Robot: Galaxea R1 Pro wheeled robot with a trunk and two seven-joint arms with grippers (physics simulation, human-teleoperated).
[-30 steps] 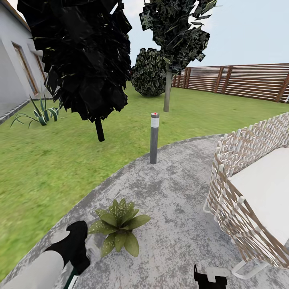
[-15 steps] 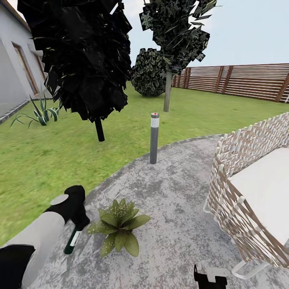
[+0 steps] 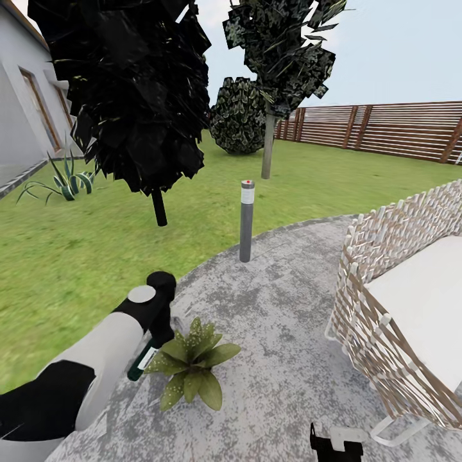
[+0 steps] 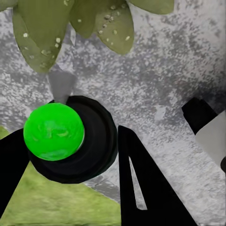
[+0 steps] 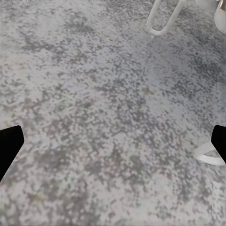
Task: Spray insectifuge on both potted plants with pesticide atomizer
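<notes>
1. Head view, setting: a round grey paved patio [image 3: 282, 308] borders a green lawn [image 3: 77, 256]. A grey house wall [image 3: 19, 109] stands at the left and a brown slatted fence [image 3: 385, 128] crosses the far right. 2 dark-leaved trees [image 3: 128, 96] and a rounded shrub [image 3: 239, 115] stand on the lawn; a grey bollard lamp [image 3: 246, 220] stands at the patio edge. A woven wicker chair [image 3: 404, 308] occupies the right side, partly cut off by the picture edge.
2. Head view, task items: the left end effector [image 3: 157, 324] is closed on the pesticide atomizer [image 3: 142, 360], which hangs tilted, its dark green body just beside the left leaves of 1 potted plant [image 3: 191, 362] on the patio. The atomizer's trigger head is hidden by the end effector; the plant's pot is hidden under the leaves.
3. Head view, right arm: the right end effector [image 3: 336, 443] sits low at the bottom edge, largely cut off.
4. Left wrist view: a bright green round part of the atomizer [image 4: 54, 132] sits between the dark fingers [image 4: 146, 188], above grey paving, with speckled plant leaves [image 4: 80, 23] near it.
5. Right wrist view: the fingertips [image 5: 9, 146] stand wide apart at opposite picture edges, nothing between them, over bare paving; pale chair legs [image 5: 165, 21] are partly visible.
</notes>
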